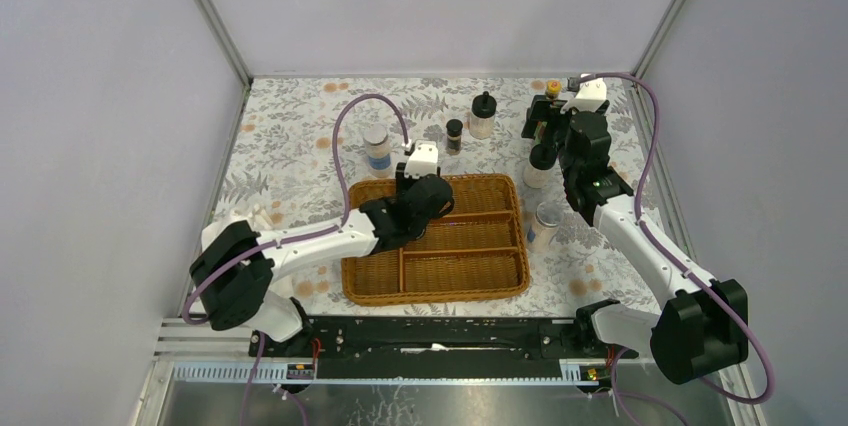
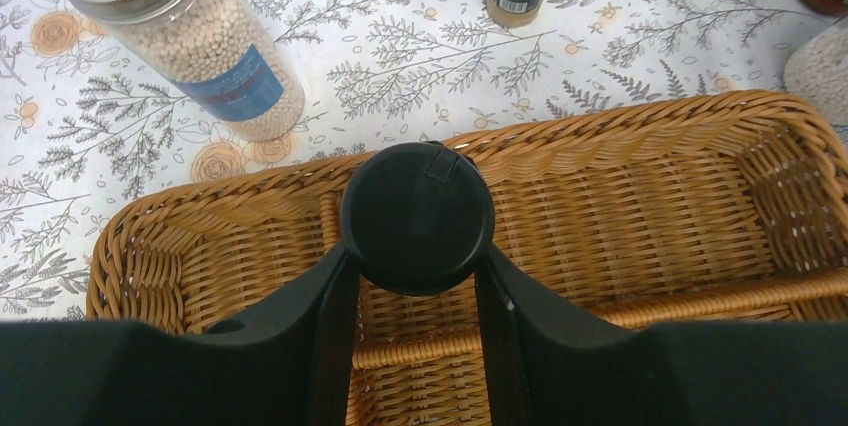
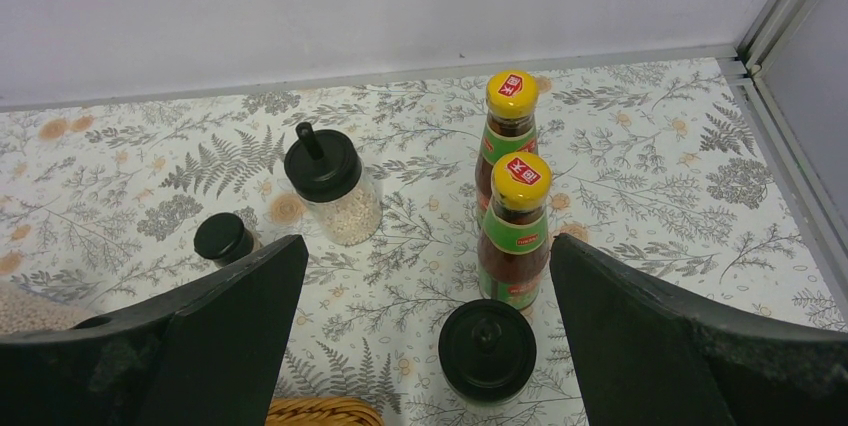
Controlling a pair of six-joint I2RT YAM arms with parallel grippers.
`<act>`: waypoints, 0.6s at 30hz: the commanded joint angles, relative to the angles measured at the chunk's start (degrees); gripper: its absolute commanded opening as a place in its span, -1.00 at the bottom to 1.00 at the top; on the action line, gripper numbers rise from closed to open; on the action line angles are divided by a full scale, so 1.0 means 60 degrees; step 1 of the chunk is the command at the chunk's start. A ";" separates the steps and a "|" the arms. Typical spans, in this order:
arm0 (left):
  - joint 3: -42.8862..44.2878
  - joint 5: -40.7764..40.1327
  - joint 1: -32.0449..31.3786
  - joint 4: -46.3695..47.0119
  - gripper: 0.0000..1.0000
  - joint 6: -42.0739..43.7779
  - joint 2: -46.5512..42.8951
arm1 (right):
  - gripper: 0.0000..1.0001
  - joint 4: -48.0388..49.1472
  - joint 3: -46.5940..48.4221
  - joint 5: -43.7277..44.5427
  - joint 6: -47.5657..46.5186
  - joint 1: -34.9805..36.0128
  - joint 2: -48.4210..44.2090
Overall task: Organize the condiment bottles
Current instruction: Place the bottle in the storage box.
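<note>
Your left tool (image 2: 416, 268) is clenched on a dark black-capped jar (image 2: 417, 208), the woven wicker basket (image 2: 640, 131) right below it. Your right tool (image 3: 428, 251) stands released, two yellow-capped red-green bottles (image 3: 512, 246) just ahead of it

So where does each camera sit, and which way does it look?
Top: above, behind the arms, looking down on the table; both arms show.
Left wrist: on that wrist, looking into the wicker basket; left gripper shut on a black-capped jar.
Right wrist: on that wrist, facing the back wall; open right gripper frames yellow-capped bottles.
Shared: top and left wrist both see the basket.
</note>
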 commanded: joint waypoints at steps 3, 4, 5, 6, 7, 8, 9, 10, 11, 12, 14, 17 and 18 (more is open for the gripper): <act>-0.0459 -0.0498 -0.0077 0.1031 -0.66 -0.0300 -0.0175 | 0.99 0.0471 -0.0025 -0.0112 0.0071 0.0116 -0.0211; -0.0525 -0.0498 -0.0076 0.1123 -0.66 -0.0274 -0.0142 | 0.99 0.0466 -0.0027 -0.0103 0.0073 0.0128 -0.0216; -0.0566 -0.0497 -0.0076 0.1132 -0.66 -0.0269 -0.0104 | 0.99 0.0474 -0.0040 -0.0092 0.0062 0.0135 -0.0204; -0.0626 -0.0489 -0.0076 0.1393 -0.66 -0.0257 -0.0081 | 0.99 0.0484 -0.0049 -0.0091 0.0048 0.0150 -0.0198; -0.0685 -0.0477 -0.0076 0.1551 -0.66 -0.0234 -0.0058 | 0.99 0.0488 -0.0056 -0.0080 0.0037 0.0152 -0.0177; -0.0749 -0.0459 -0.0076 0.1689 -0.66 -0.0205 -0.0041 | 0.99 0.0481 -0.0049 -0.0062 0.0026 0.0156 -0.0177; -0.0819 -0.0435 -0.0076 0.1838 -0.66 -0.0169 -0.0031 | 0.99 0.0480 -0.0045 -0.0039 0.0021 0.0166 -0.0166; -0.0868 -0.0419 -0.0076 0.1969 -0.66 -0.0142 -0.0008 | 0.99 0.0494 -0.0043 -0.0044 0.0008 0.0167 -0.0161; -0.0913 -0.0412 -0.0078 0.2089 -0.66 -0.0109 0.0017 | 0.99 0.0492 -0.0042 -0.0039 -0.0003 0.0166 -0.0158; -0.0946 -0.0411 -0.0086 0.2205 -0.66 -0.0082 0.0045 | 0.99 0.0507 -0.0042 -0.0046 -0.0008 0.0167 -0.0151; -0.0995 -0.0385 -0.0077 0.2391 -0.66 -0.0025 0.0135 | 0.99 0.0519 -0.0029 -0.0045 -0.0038 0.0167 -0.0132; -0.1015 -0.0343 -0.0076 0.2585 -0.67 0.0007 0.0301 | 0.99 0.0504 -0.0013 -0.0017 -0.0058 0.0167 -0.0096; -0.1028 -0.0327 -0.0076 0.2635 -0.67 0.0014 0.0356 | 0.99 0.0512 -0.0013 0.0001 -0.0079 0.0167 -0.0097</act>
